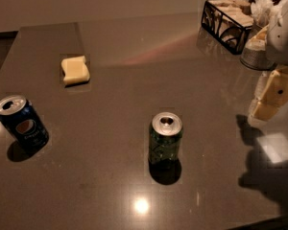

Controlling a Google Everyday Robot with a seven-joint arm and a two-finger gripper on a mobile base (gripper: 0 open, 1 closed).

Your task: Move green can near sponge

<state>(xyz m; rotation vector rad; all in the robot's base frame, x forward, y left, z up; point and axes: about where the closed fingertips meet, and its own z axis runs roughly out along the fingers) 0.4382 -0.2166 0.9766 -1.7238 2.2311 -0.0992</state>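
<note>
The green can (165, 137) stands upright near the middle of the dark table, its silver top with the opening facing up. The pale yellow sponge (75, 70) lies flat at the far left of the table, well apart from the can. My gripper (272, 96) hangs at the right edge of the view, above the table and to the right of the green can, holding nothing.
A dark blue can (23, 124) stands upright at the left front. A black wire basket (226, 18) with napkins and a silver container (256, 56) stand at the back right. The table's front edge (264, 222) runs along the bottom right.
</note>
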